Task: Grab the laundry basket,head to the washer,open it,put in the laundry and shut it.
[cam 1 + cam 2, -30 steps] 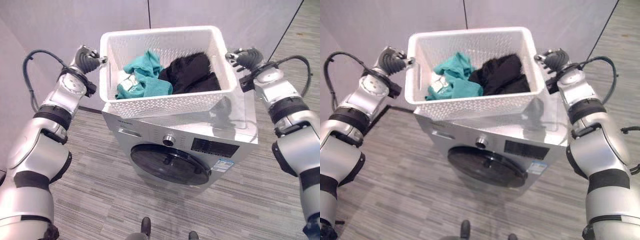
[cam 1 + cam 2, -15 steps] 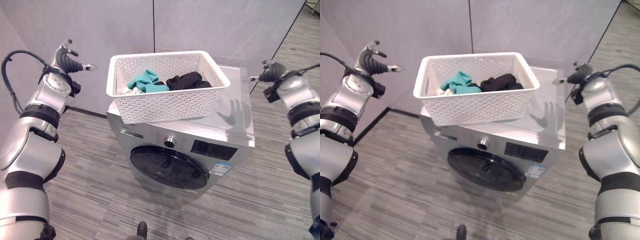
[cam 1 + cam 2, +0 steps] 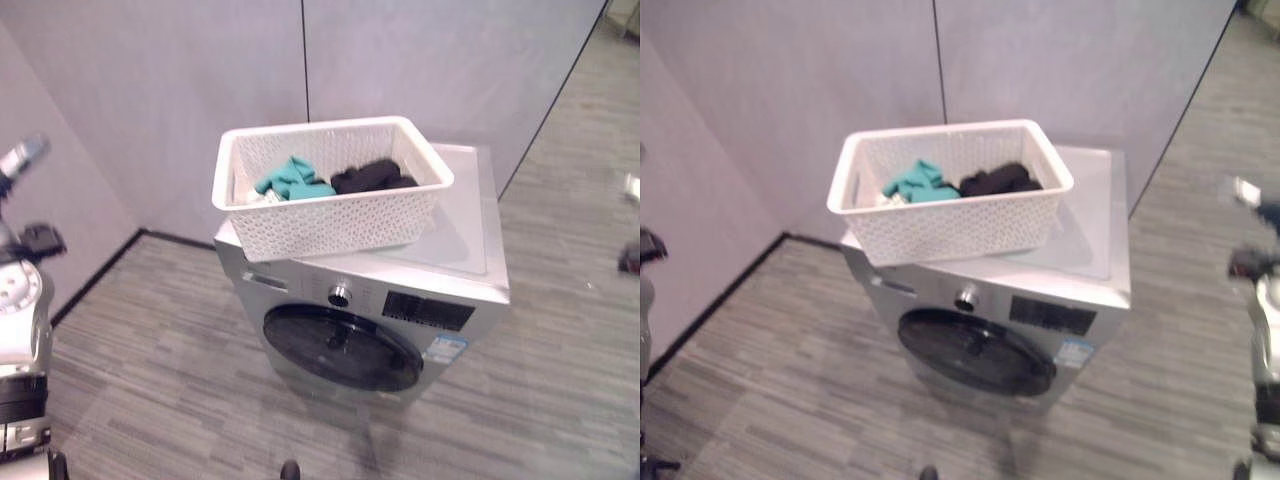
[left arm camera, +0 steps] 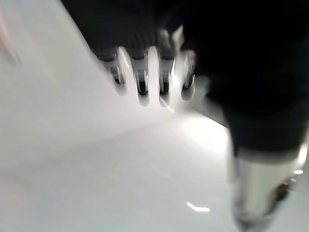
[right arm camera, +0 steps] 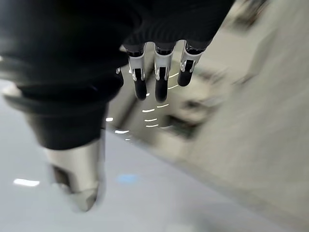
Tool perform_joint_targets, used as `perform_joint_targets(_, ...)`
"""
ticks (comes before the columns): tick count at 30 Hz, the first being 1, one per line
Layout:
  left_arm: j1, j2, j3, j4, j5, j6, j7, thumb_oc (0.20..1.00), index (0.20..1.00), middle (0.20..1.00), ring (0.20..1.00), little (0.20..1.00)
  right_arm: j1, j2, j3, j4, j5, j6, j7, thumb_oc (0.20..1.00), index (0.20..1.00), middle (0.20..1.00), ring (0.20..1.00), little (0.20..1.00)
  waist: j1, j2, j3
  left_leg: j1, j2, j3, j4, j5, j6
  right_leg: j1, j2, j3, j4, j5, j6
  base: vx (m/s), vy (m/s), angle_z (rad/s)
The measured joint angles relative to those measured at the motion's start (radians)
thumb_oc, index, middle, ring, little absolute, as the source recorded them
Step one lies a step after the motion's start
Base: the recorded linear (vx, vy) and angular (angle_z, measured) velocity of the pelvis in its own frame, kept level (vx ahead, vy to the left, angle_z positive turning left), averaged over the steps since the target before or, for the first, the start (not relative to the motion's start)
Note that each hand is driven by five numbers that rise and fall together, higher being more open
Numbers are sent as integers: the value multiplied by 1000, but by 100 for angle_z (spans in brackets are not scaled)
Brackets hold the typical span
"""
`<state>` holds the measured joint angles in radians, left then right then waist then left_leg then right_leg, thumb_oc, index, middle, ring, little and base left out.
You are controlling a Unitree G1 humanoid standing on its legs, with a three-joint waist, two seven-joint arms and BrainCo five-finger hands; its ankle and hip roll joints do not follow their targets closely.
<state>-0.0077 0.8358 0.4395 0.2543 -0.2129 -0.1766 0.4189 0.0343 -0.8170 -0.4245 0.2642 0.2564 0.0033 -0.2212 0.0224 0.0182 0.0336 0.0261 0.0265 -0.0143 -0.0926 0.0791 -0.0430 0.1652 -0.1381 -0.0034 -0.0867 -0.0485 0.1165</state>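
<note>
The laundry basket [image 3: 330,190] is sitting on the washer [image 3: 370,310]; its label is unreadable. Both hands [image 4: 149,72] [image 5: 159,72] are hanging open-fingered, empty.

A dark ribbed cover is seen over the back of the left hand [image 4: 145,72], with silver, dark-tipped fingers in a row below it. The right hand [image 5: 159,72] is built alike: a dark ribbed cover, silver fingers, dark tips, and a silver thumb.
</note>
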Motion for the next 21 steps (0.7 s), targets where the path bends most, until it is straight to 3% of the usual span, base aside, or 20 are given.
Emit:
perform_joint_targets(2,147,-155,83,68,32,6,-2,1000,1000,1000,1000,1000,101,148,-45,-28,-19,-29,-15,1000,1000,1000,1000,1000,-11,19,-19,-11,4,4,-5,-4,-1,-14,0,7,0,0,0,-71,-88,-8)
perform_joint_targets(5,202,-302,90,202,13,49,-9,1000,1000,1000,1000,1000,174,267,-17,-9,-24,-26,-14,1000,1000,1000,1000,1000,-8,38,-24,-11,6,12,-5,-5,-1,-19,1,19,-7,1,0,-47,-53,-9)
perform_joint_targets(8,263,-426,71,269,-63,44,-28,1000,1000,1000,1000,1000,242,367,35,-7,-36,-29,7,1000,1000,1000,1000,1000,-7,37,-22,-13,7,13,-4,-5,-1,-24,1,19,-3,-1,-2,-115,-63,-2)
perform_joint_targets(9,261,-470,51,393,-160,25,-58,1000,1000,1000,1000,1000,264,393,86,15,-36,-29,22,1000,1000,1000,1000,1000,-10,39,-22,-11,6,17,-5,-1,1,-23,0,21,-4,1,2,-56,-31,-5)
perform_joint_targets(11,241,-516,-23,636,-249,49,-112,1000,1000,1000,1000,1000,274,403,201,103,-35,-23,73,1000,1000,1000,1000,1000,-15,36,-21,-11,8,20,-5,-2,0,-23,0,23,-8,3,2,-82,-48,-4)
perform_joint_targets(13,198,-568,-149,911,-262,65,-180,1000,1000,1000,1000,1000,244,431,328,229,-37,-20,103,1000,1000,1000,1000,1000,-19,23,-14,-11,11,22,-4,6,-7,-24,3,24,-8,7,-1,-99,-49,-2)
perform_joint_targets(15,126,-663,-183,1139,-262,126,-250,1000,1000,1000,1000,1000,203,443,505,317,-62,-5,153,1000,1000,1000,1000,1000,-32,16,-9,-11,13,22,-1,7,-9,-24,6,24,-8,9,-3,-63,-47,0)
perform_joint_targets(17,121,-713,-270,1173,-235,130,-279,1000,1000,1000,1000,1000,144,472,614,399,-90,-6,170,1000,1000,1000,1000,1000,-28,5,-3,-10,18,20,0,9,-10,-22,11,22,-8,9,-4,-40,-49,3)
perform_joint_targets(18,115,-700,-319,1173,-172,139,-287,1000,1000,1000,1000,1000,107,488,697,450,-122,2,193,1000,1000,1000,1000,1000,-28,-1,-5,-10,23,17,0,10,-12,-21,17,20,-8,9,-5,-20,-46,9)
perform_joint_targets(21,107,-690,-408,1133,-96,139,-287,1000,1000,1000,1000,1000,64,504,777,476,-157,9,210,1000,1000,1000,1000,1000,-7,5,-4,-7,21,-9,0,11,-11,2,20,-12,-9,7,-7,-15,-38,27)
